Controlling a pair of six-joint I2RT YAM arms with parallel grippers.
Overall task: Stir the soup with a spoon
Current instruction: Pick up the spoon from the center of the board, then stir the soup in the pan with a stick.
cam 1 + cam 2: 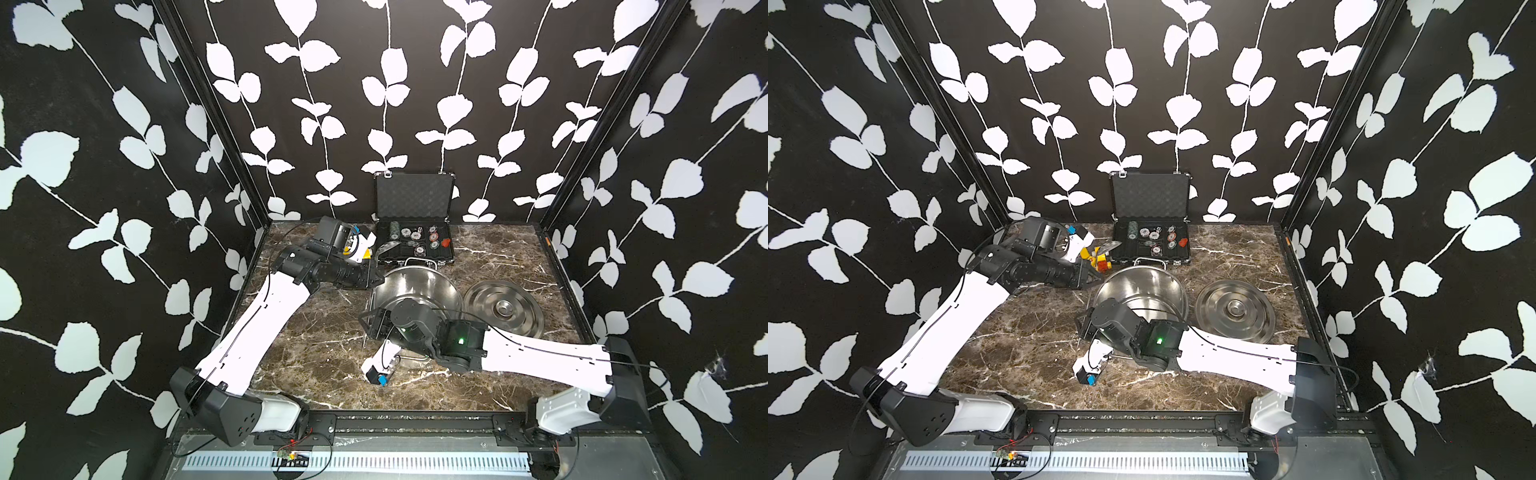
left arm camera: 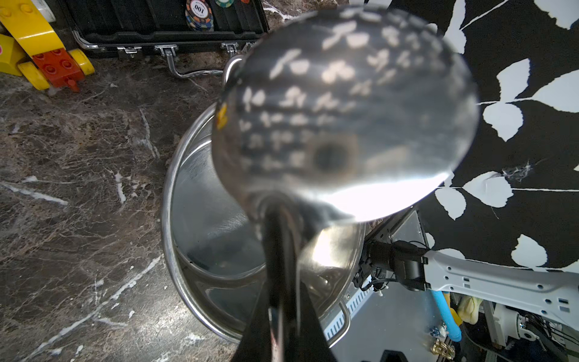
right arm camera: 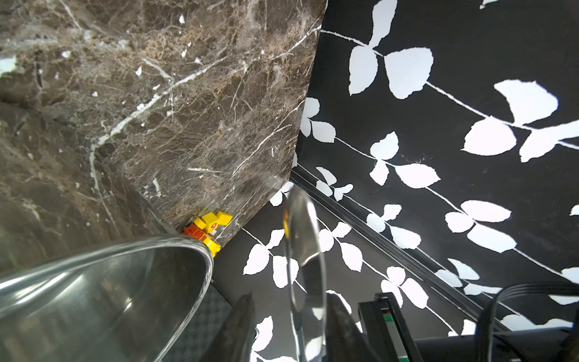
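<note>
Two grippers split the job: the left gripper [image 2: 280,316] was clamped on the spoon [image 2: 344,109] handle, its bowl raised by the far-left rim of the bare pot [image 1: 415,286] at the middle of the surface [image 1: 324,332], ready to dip. The right gripper [image 3: 288,301], part open, straddled a shiny piece [image 3: 305,250] by the rim, probably to steady it.

Bright, even light pours down from overhead in both top views. The pot [image 1: 415,286] gleams softly, and shadows on the table [image 1: 316,332] beside it are faint. In the left wrist view the spoon [image 2: 344,125] above the pot is pure blur, with white glare burning along its edge. In the right wrist view the pot's near rim smears out of focus.
</note>
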